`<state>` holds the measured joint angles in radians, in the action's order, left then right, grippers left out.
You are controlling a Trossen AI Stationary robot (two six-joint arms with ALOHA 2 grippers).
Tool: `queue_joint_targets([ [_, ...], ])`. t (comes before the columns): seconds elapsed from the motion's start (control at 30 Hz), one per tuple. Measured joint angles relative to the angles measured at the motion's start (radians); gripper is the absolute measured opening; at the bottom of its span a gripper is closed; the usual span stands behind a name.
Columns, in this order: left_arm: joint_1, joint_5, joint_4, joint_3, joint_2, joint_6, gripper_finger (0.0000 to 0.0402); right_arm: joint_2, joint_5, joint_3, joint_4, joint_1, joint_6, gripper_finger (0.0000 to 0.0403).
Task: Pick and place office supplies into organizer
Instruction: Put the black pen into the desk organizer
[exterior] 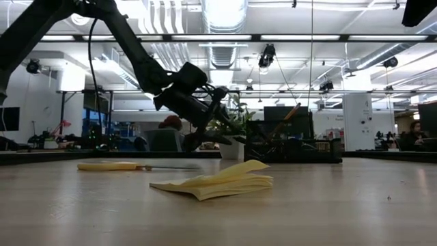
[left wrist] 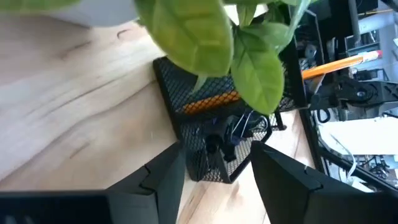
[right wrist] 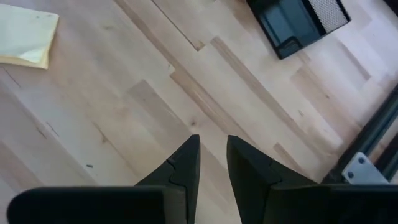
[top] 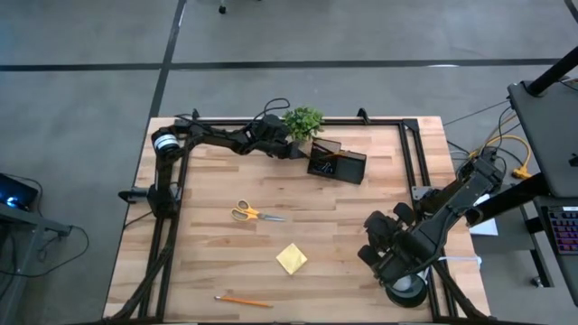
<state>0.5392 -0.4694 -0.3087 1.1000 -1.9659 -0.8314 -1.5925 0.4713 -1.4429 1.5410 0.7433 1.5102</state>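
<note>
Table (top: 361, 226) under me: pale wood planks, smooth, matt. Organizer (left wrist: 205, 134): black wire mesh, metal. Sticky-note pad (exterior: 218, 183): yellow paper. My fingers (right wrist: 183, 171): dark matt plastic.

At the far edge of the table, my left gripper (top: 295, 150) hung just beside the organizer (top: 337, 162), with the plant (top: 303, 120) behind them.

Pencils (left wrist: 211, 101) lay inside the organizer. The scissors (top: 254, 214) lay mid-table, left of centre; the sticky-note pad (top: 291, 258) lay nearer the front, and a pencil (top: 244, 301) at the front edge. My right gripper (top: 377, 257) waited over the right front corner.
</note>
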Motion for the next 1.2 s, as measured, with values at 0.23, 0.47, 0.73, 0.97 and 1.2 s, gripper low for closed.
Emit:
queue_joint_targets([
  [0.23,-0.008,-0.018,0.006,0.012,-0.01,0.008,0.0132,0.0,0.0,0.0,0.026,0.0,-0.002,0.0068],
  [0.47,-0.013,-0.018,0.003,0.027,-0.01,0.029,0.011,0.0,0.0,0.0,0.026,0.0,0.005,0.0068],
  [0.73,-0.013,-0.009,0.003,0.027,-0.01,0.033,0.008,0.0,0.0,0.0,0.026,0.0,0.009,0.0068],
  [0.97,-0.013,0.021,-0.013,0.027,-0.01,0.079,0.004,0.0,0.0,0.0,0.026,0.0,0.009,0.0068],
  [1.2,-0.013,-0.005,-0.025,0.042,-0.01,0.109,0.0007,0.0,0.0,0.0,0.026,0.0,0.009,0.0068],
])
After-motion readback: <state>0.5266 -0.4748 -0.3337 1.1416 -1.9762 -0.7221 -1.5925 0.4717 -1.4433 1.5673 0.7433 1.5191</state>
